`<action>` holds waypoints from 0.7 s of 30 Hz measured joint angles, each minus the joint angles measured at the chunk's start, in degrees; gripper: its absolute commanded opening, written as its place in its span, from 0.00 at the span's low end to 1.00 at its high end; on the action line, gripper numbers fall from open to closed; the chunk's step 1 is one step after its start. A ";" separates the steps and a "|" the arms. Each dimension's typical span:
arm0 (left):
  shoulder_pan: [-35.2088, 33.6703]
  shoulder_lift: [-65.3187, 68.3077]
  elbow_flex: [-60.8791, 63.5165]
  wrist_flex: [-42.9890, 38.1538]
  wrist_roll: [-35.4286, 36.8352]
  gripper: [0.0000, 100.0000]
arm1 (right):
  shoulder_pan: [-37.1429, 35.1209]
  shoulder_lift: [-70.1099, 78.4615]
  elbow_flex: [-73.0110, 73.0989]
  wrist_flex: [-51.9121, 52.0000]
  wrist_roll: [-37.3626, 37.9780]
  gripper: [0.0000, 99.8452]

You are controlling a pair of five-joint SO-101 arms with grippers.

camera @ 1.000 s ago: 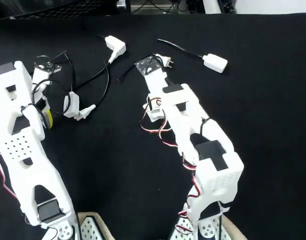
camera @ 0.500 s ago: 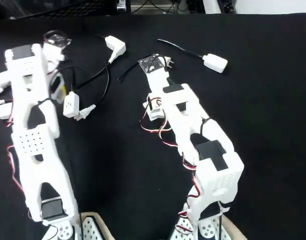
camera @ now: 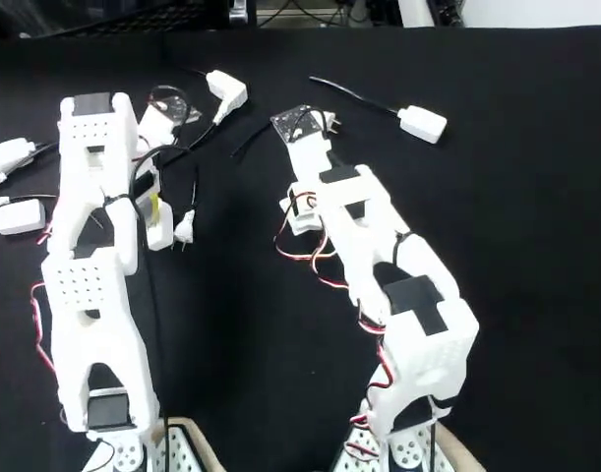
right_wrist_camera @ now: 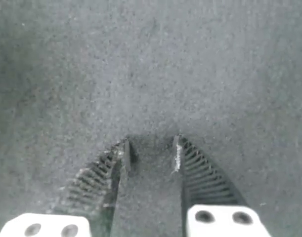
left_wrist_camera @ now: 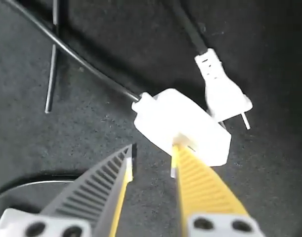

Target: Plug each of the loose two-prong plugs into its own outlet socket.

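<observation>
Plug (left_wrist_camera: 221,91), white with two prongs, lies on the black cloth (camera: 536,295) in the upper right of the left wrist view, its prongs pointing toward the lower right. Just beside it, at the centre of that view, sits a white socket block (left_wrist_camera: 183,126) with a black cable running off to the upper left. The plug is not in the socket.

The left gripper (left_wrist_camera: 151,153) hangs over the block with its jaws apart and nothing between them. Its yellow finger (left_wrist_camera: 190,177) overlaps the near edge of the block and may be touching it, though this angle does not settle that.

In the high view this pair lies left of centre, beside the left arm (camera: 93,285). A second white plug (camera: 227,91) lies at the upper middle, and another socket block (camera: 423,123) with its cable at the upper right, well apart from it. Four more white pieces (camera: 15,216) rest at the left edge.

The right gripper (right_wrist_camera: 151,150) is open over bare cloth, holding nothing; in the high view it sits near the middle, well below a small plug (camera: 330,120).
</observation>
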 measured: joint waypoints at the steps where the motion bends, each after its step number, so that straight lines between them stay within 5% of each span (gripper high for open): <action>1: 0.18 0.00 -0.18 0.00 0.00 0.14 | 0.00 0.00 0.00 -0.09 0.00 0.15; 14: 10.99 0.18 -1.85 0.44 -0.09 0.14 | 0.00 0.00 0.00 -1.05 0.00 0.15; 21: 16.62 0.26 -2.37 0.00 6.51 0.14 | 0.79 0.00 0.00 -1.05 0.00 0.15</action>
